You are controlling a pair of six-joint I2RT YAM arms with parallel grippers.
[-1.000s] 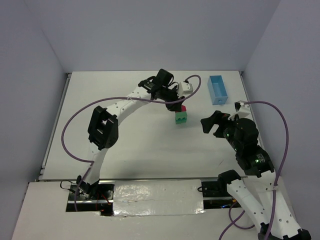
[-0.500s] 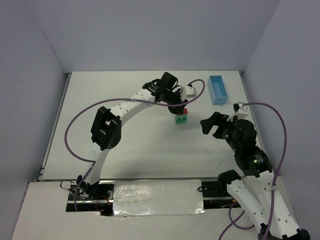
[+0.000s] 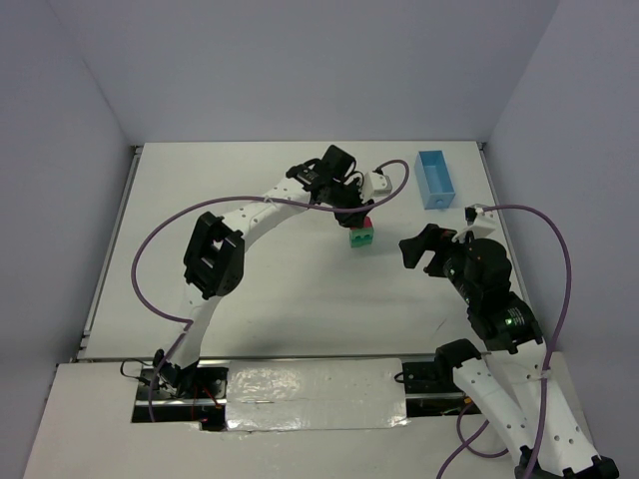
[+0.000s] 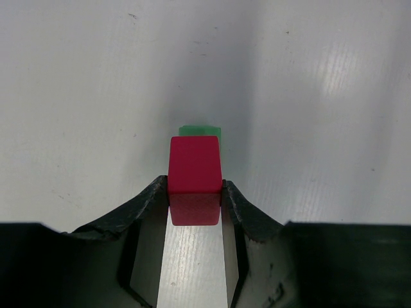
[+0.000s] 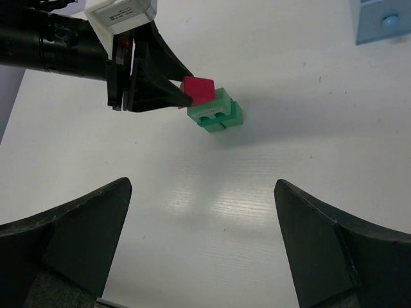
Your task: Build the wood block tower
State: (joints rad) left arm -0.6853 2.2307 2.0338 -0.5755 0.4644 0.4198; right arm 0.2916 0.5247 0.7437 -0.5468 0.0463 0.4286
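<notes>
A stack of green blocks (image 3: 360,238) (image 5: 216,113) stands mid-table; in the left wrist view only a sliver of green (image 4: 200,131) shows behind the red piece. My left gripper (image 3: 363,219) (image 4: 195,192) (image 5: 183,96) is shut on the red block (image 4: 194,168) (image 5: 198,88) (image 3: 367,221) and holds it right over the green stack's top; whether it touches the stack I cannot tell. My right gripper (image 3: 424,249) (image 5: 202,224) hangs wide open to the right of the stack, nothing between its fingers.
A light blue tray (image 3: 433,179) (image 5: 381,22) lies at the back right, apart from the stack. The left arm arches across the table's left half. White walls close in the table on three sides.
The left gripper with the red block has moved a little toward the green stack and now sits over it. The right gripper has stayed in place.
</notes>
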